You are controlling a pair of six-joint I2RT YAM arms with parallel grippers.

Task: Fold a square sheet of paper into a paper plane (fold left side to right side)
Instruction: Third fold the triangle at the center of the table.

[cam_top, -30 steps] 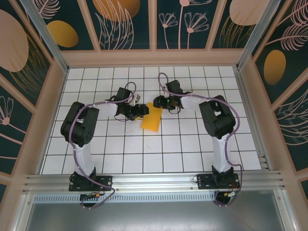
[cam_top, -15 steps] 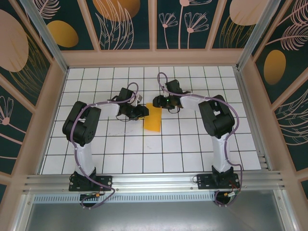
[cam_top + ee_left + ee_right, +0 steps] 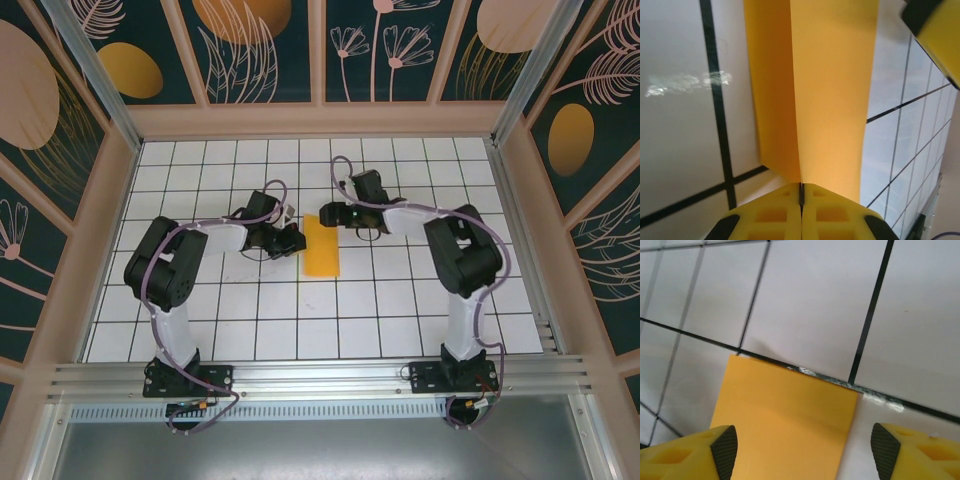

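Fold apparently made: the square sheet of paper (image 3: 321, 246) now lies halved between the jaws, left jaws newly pinching its crease, right jaws spreading wider above its edge.

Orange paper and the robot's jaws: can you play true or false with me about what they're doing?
1. The orange paper lies on the white gridded table. True.
2. The left jaws are wide open. False: they are shut tight, right at the paper's edge.
3. The right jaws are open, with one end of the paper showing between them. True.
4. The paper is already a pointy plane. False: it is a plain rectangle with square corners.
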